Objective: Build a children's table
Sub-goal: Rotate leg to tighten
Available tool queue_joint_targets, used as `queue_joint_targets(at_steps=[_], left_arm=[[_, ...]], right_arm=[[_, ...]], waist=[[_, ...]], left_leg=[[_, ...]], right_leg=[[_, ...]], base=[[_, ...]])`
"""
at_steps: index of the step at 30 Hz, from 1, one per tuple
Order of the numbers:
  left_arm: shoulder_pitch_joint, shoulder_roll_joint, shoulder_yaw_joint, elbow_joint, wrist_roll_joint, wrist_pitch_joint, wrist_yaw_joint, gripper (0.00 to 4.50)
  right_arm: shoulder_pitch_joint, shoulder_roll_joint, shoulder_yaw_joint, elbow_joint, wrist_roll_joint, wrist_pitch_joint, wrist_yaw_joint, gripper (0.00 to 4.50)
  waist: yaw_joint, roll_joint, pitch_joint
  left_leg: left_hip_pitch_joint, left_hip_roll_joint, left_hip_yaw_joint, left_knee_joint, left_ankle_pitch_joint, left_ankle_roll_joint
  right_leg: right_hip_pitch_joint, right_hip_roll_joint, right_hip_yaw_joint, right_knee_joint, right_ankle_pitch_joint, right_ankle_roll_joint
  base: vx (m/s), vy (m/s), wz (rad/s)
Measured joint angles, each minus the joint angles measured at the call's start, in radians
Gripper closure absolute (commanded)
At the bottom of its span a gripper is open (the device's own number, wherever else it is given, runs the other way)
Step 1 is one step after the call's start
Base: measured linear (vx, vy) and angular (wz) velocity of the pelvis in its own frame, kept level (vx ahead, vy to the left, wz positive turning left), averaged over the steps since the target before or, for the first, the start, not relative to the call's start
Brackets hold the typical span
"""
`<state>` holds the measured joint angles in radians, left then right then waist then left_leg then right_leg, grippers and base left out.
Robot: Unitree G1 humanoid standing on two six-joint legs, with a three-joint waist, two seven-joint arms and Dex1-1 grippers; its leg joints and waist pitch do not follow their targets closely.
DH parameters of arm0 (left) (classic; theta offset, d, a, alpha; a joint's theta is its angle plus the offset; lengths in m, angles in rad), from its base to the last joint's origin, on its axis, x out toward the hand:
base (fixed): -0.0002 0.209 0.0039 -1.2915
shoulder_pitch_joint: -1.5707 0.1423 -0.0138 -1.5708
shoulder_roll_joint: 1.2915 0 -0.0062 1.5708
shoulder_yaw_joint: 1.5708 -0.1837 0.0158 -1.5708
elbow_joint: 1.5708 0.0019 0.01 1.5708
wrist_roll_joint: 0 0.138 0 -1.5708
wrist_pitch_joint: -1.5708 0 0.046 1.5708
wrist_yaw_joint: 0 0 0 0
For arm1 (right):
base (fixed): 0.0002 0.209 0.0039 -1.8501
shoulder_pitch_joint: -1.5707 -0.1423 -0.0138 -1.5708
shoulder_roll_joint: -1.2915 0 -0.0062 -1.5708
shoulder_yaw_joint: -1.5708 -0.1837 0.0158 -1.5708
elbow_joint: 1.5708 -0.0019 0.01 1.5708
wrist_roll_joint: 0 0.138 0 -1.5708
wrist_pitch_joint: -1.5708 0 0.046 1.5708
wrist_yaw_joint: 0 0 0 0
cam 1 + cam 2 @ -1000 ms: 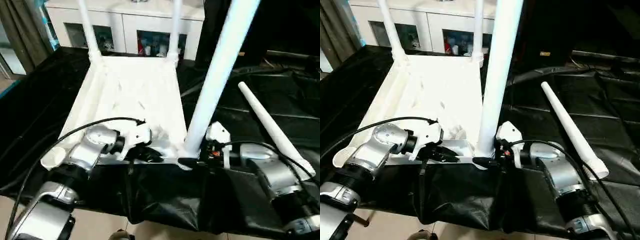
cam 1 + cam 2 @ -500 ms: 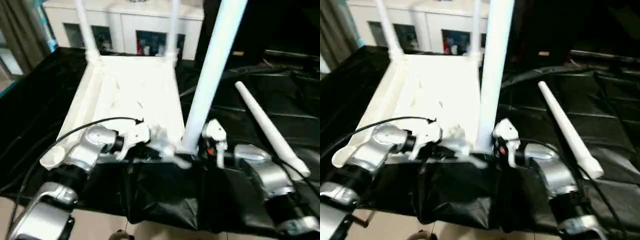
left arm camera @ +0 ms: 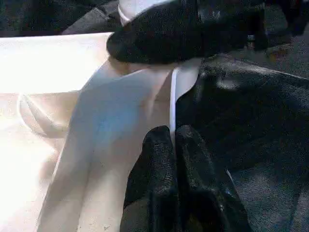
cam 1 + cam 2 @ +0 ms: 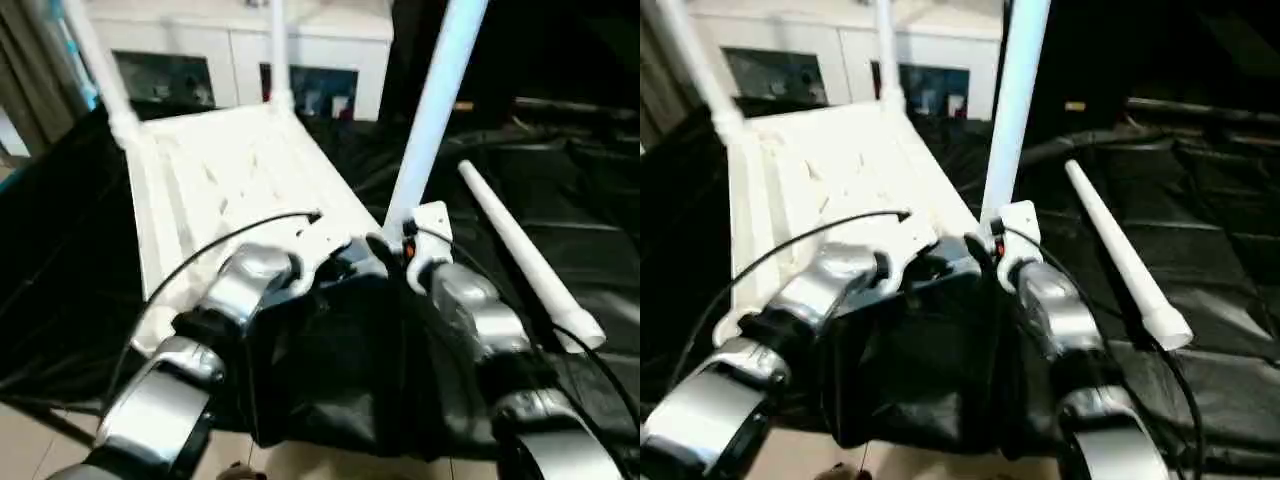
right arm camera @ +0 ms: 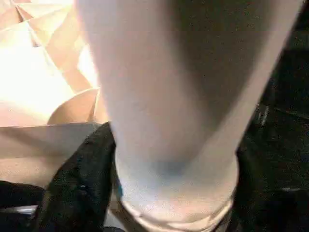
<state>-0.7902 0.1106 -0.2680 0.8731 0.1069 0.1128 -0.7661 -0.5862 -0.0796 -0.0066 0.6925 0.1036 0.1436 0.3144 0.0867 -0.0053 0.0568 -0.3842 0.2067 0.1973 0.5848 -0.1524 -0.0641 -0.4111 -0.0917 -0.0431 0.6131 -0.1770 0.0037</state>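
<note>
The little white table [image 4: 230, 170] lies upside down on the black-covered tabletop [image 4: 560, 190], with its ribbed underside facing up. Two legs already stand up at its far corners: one at the far left [image 4: 95, 70] and one further right [image 4: 277, 50]. On the left, the left gripper [image 3: 175, 145] sits at the near edge of the little table. Its fingers [image 3: 157, 164] are pressed together, and a thin white rim of the table shows right at their tips; whether they truly pinch that rim is hard to tell. Moving right, a third leg [image 4: 432, 110] stands up at the near right corner. The right gripper [image 4: 385, 243] is at the bottom of this leg, and in the right wrist view its black fingers [image 5: 79, 183] are spread wide around the fat end of the leg, one on each side, so it seems to be holding the leg. Further right, the last leg [image 4: 525, 255] lies loose on the black cover, well apart from the little table. The step in hand looks like setting the third leg into its corner hole. Next, the leg probably needs more twisting to screw it in while the left side keeps the little table from sliding. Then the loose leg needs picking up for the empty near left corner.
</note>
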Motion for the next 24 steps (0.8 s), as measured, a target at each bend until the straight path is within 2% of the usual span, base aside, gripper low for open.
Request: queue_joint_targets(at_steps=[1, 3, 6, 12, 14, 19, 24], left_arm=[[0.000, 0.002, 0.000, 0.001, 0.000, -0.003, 0.000, 4.50], [0.000, 0.008, 0.000, 0.002, 0.000, -0.011, -0.007, 4.50], [0.010, 0.041, 0.000, -0.004, 0.000, -0.045, -0.060, 4.50], [0.080, 0.155, -0.008, -0.098, -0.036, -0.119, -0.287, 4.50], [0.105, 0.193, -0.021, -0.142, -0.055, -0.131, -0.394, 4.50], [0.136, 0.229, -0.035, -0.191, -0.086, -0.134, -0.515, 4.50], [0.153, 0.243, -0.040, -0.219, -0.099, -0.134, -0.569, 4.50]], right_arm=[[0.000, 0.001, -0.003, 0.000, 0.001, -0.002, 0.008, 0.98], [0.001, -0.002, -0.005, -0.001, 0.002, -0.005, 0.030, 0.67], [0.022, -0.022, 0.005, -0.025, 0.013, -0.007, 0.131, 0.67], [0.103, -0.155, 0.104, -0.152, 0.040, 0.007, 0.435, 0.67], [0.124, -0.192, 0.140, -0.196, 0.049, 0.019, 0.533, 0.67], [0.166, -0.259, 0.175, -0.288, 0.073, 0.053, 0.680, 0.67], [0.181, -0.318, 0.203, -0.355, 0.092, 0.074, 0.776, 0.67]], waist=[[-0.001, 0.000, 0.000], [-0.003, 0.000, 0.000], [-0.005, 0.000, 0.000], [0.003, 0.000, 0.000], [0.013, 0.001, 0.000], [0.028, 0.002, 0.001], [0.028, 0.002, 0.001]], left_leg=[[0.000, 0.000, 0.000, 0.000, 0.000, 0.000], [0.000, 0.000, 0.000, 0.000, 0.000, 0.000], [0.000, 0.000, 0.000, -0.001, 0.000, 0.000], [-0.001, 0.000, 0.000, -0.006, 0.000, 0.000], [-0.001, 0.000, 0.000, -0.006, 0.000, 0.000], [-0.002, 0.000, 0.001, -0.005, 0.000, 0.000], [-0.001, 0.000, 0.001, -0.004, 0.000, 0.000]], right_leg=[[0.000, 0.000, 0.000, 0.000, 0.000, 0.000], [0.000, 0.000, 0.000, 0.000, 0.000, 0.000], [0.000, 0.000, 0.000, 0.000, 0.000, 0.000], [-0.002, 0.000, -0.001, -0.002, -0.001, 0.002], [-0.002, 0.000, -0.002, -0.002, -0.002, 0.003], [-0.002, 0.000, -0.002, -0.002, -0.002, 0.003], [-0.001, 0.000, -0.001, -0.001, -0.002, 0.003]], base=[[0.000, 0.000, 0.00], [0.000, 0.000, 0.00], [0.000, 0.000, 0.00], [0.000, 0.000, 0.00], [0.000, 0.000, 0.00], [0.000, 0.000, 0.00], [0.000, 0.000, 0.00]])
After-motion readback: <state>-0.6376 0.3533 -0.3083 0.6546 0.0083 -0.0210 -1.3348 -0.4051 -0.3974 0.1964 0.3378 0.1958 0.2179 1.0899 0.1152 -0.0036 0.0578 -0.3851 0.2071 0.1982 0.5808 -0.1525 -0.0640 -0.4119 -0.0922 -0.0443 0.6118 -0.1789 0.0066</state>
